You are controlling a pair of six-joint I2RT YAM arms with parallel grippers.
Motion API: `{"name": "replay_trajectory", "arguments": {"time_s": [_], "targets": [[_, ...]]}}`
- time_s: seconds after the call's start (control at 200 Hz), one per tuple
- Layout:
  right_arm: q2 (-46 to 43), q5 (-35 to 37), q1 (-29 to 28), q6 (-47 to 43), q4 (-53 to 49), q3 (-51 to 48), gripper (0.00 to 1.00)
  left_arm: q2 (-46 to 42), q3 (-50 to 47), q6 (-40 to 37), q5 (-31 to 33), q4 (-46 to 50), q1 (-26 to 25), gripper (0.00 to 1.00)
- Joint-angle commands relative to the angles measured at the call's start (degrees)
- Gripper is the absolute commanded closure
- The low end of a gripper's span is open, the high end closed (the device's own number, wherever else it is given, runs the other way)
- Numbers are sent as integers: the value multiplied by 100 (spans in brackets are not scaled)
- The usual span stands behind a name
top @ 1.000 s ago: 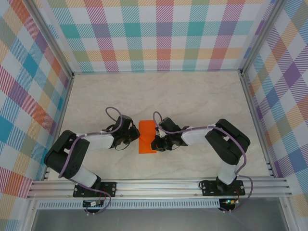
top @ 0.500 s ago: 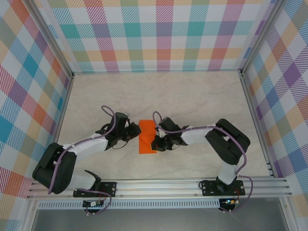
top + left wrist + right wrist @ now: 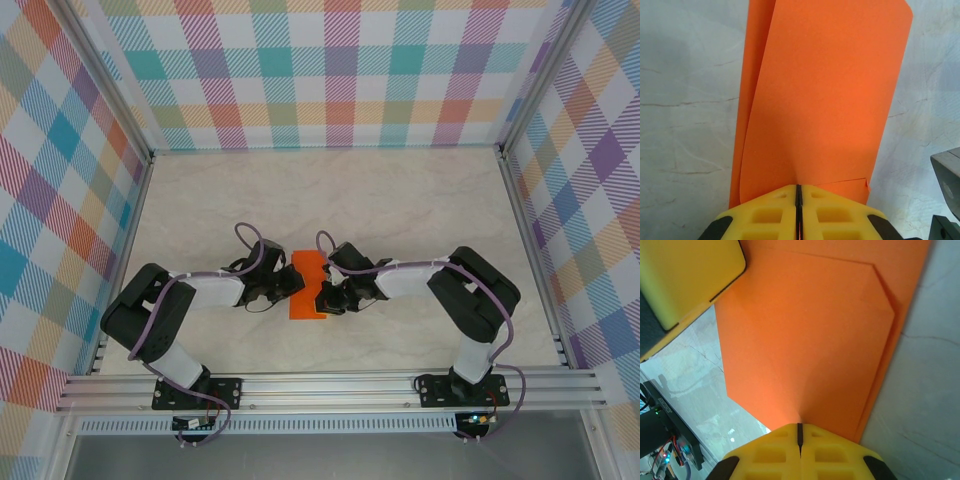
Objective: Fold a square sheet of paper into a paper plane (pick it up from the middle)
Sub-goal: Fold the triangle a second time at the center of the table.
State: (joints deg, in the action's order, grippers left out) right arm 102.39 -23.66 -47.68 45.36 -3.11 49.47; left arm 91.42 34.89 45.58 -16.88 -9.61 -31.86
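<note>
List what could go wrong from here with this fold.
1. The left jaws press down on the orange paper at one edge and the right jaws are shut at the opposite edge, so pulling apart could tear it.
2. The top layer bows up, uncreased, off the lower one. The layers could slide and the crease land crooked.

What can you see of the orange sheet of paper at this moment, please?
The orange sheet is thin, matte, bright paper, folded into a narrow strip of overlapping layers. It lies on the pale marbled table between the arms. The top layer bows up slightly, and one flap shows a clipped corner. The left pincer and right pincer are each shut at opposite long edges.
</note>
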Motion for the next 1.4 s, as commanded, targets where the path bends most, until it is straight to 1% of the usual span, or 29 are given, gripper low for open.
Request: {"name": "replay_trajectory", "arguments": {"time_s": [0.0, 0.085, 0.23, 0.405, 0.645, 0.875, 1.0, 1.395], "targets": [[-221, -134, -24, -176, -343, 292, 94, -6, -61, -4, 375, 141, -48, 91], [-136, -139, -24, -212, -401, 499, 93, 1, -97, -14, 368, 126, -44, 91], [266, -189, -23, -212, -403, 839, 94, 25, -73, -23, 310, 109, -45, 91], [661, 0, -18, -246, -509, 1118, 94, -10, -88, -9, 346, 132, -45, 91], [903, 14, -13, -232, -448, 837, 93, -45, -110, -13, 412, 187, -41, 91], [613, -57, -13, -230, -438, 492, 91, 7, -172, 23, 551, 270, -44, 92], [376, -205, -11, -216, -316, 279, 89, 23, -156, 92, 818, 517, -40, 92], [-368, -237, -5, -83, -96, -759, 88, 39, -206, 136, 801, 460, -39, 93]]}}
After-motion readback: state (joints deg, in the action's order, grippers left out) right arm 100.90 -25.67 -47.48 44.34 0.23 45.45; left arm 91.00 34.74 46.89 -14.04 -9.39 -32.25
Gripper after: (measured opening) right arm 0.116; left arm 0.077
